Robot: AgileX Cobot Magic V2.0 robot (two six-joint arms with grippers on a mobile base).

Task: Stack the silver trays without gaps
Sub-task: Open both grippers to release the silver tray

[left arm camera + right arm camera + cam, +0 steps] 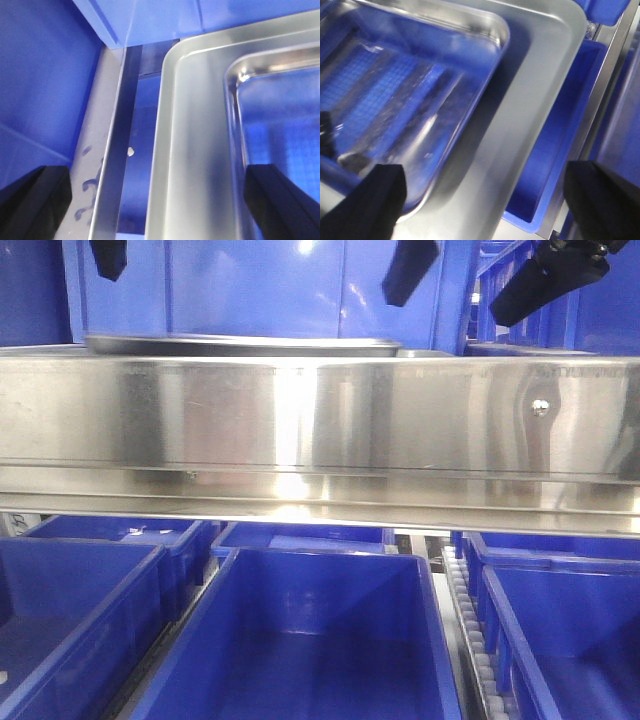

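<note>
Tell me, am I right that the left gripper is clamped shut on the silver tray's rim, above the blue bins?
Not quite: the left gripper is open, its fingers wide apart either side of the rim of the silver tray, as the left wrist view shows. The blue bins do sit below.

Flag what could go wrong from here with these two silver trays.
1. In the right wrist view the upper tray looks set in from the rim of the lower tray, so a nudge may leave it skewed with a gap.
2. The left gripper and right gripper are open over thin shiny rims; a pinch could slip.
3. A blue bin lies open beside the lower tray; a hard push might tip it that way.
</note>
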